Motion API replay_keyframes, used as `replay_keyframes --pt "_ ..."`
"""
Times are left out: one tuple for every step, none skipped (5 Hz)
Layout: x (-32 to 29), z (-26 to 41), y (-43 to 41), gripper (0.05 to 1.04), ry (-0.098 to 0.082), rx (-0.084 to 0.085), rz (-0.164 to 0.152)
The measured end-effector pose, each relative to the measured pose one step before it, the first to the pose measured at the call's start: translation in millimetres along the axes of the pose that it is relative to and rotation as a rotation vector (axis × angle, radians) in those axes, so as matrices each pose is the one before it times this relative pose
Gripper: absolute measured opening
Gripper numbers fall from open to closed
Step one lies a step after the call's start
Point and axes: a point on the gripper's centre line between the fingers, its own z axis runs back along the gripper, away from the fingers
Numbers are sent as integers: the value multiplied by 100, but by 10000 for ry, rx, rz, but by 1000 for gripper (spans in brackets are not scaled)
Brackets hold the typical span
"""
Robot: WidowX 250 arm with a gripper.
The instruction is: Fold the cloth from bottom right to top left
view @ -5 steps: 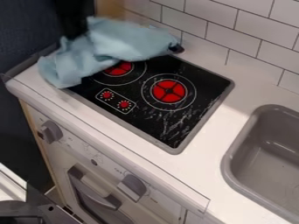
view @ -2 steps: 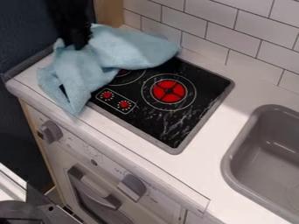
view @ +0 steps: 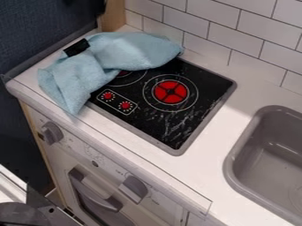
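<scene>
A: Which step is in hand?

B: The fold looks largely made, I'd judge. The blue cloth (view: 126, 48) lies bunched at the upper left of the stove top (view: 203, 88), partly over its back burner, one corner pointing down towards the desk's front edge.

A: And the gripper (view: 94, 8)?

B: Up at the top edge, apart from the cloth. Whether it's spread or pressed together, I can't tell.

A: So what comes next?

B: Perhaps nothing but clearing off. If the fold should be neater, lift that low corner and lay it up and left; a careless pull could drag the whole bundle.

A: There's a black patch (view: 77, 47) at the cloth's upper-left edge.

B: I can't say what it is.

A: And round about?

B: A pale desk (view: 239, 95), a grey sink (view: 237, 148) on the right, white wall tiles (view: 236, 37) behind, and an oven front with grey knobs below.
</scene>
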Motion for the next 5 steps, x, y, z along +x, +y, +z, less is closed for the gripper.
replay_keyframes --pt "282 1331 -487 1001 264 -353 60" --pt "-1169 -1236 -4758 1001 949 -658 546" --pt "-1289 50 -5025 1001 782 -38 140" --pt "-750 -235 -4594 1001 215 -87 -303" --pt "81 222 -4918 1001 -100 -587 -643"
